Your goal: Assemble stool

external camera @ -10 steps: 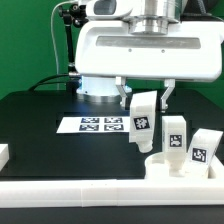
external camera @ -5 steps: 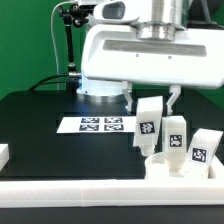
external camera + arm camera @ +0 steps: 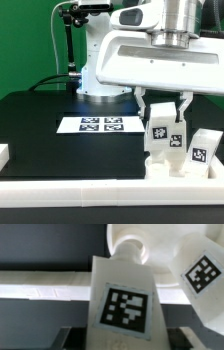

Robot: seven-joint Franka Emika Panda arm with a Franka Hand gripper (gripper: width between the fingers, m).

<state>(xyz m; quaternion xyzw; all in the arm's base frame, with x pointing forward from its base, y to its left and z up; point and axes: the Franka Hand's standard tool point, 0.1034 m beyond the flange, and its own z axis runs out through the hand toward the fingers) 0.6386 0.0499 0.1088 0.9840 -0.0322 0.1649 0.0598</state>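
A white leg (image 3: 159, 131) of the stool is gripped upright between the two fingers (image 3: 144, 108) of the gripper (image 3: 164, 116), which are clenched on its upper sides, one on each side. A black-and-white tag is carried on the face of this leg. In the wrist view the leg (image 3: 122, 297) is seen lengthwise, with its round end lying against the seat (image 3: 135, 232); whether it is already seated there cannot be told.

The seat (image 3: 166, 170), a low white disc, is found at the table's near edge, toward the corner on the exterior view's right. Two more tagged legs are seen standing on it: one (image 3: 180, 143) just beside the gripped leg and partly covered by it, the other (image 3: 204, 147) nearer the exterior view's right. One of them is also caught in the wrist view (image 3: 203, 272), tilted in the picture.

A long white rail (image 3: 90, 190) is laid along the near edge of the black table (image 3: 35, 125), just in front of the seat. The marker board (image 3: 98, 125) lies flat near the table's middle, apart from the stool parts. A small white block (image 3: 3, 154) is cut off at the exterior view's left edge.
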